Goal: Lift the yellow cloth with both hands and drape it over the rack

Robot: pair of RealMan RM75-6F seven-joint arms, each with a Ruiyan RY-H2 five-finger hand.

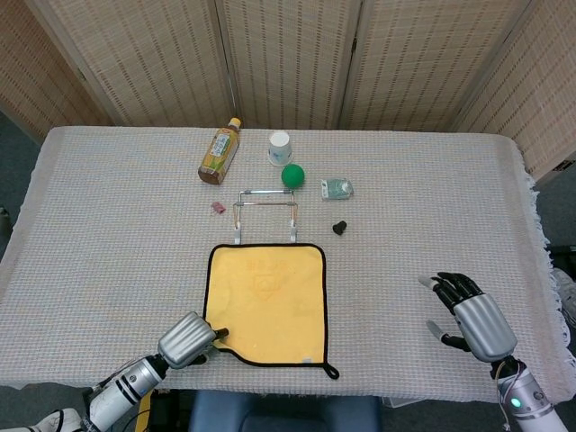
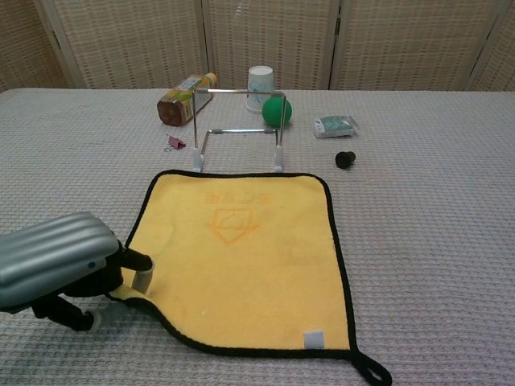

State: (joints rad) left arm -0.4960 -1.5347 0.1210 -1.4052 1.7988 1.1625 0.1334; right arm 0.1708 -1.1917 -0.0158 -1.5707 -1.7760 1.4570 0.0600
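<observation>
Left robot hand (image 2: 60, 269) looks pinched on the yellow cloth (image 1: 266, 302)'s near-left corner; right robot hand (image 1: 474, 319), fingers spread, should grab the near-right corner first.

1. A table (image 1: 108, 225) under a woven grey cover carries everything.
2. At centre lies the yellow cloth (image 1: 268, 301), the wire rack (image 1: 266, 214) at its 12 o'clock.
3. Beyond: bottle (image 1: 219, 150) at 11, paper cup (image 1: 280, 147) and green ball (image 1: 292, 175) at 12, packet (image 1: 337, 188) and black knob (image 1: 339, 228) at 1, pink clip (image 1: 217, 207) at 10.

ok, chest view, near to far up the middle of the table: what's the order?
yellow cloth → rack → green ball → paper cup.
</observation>
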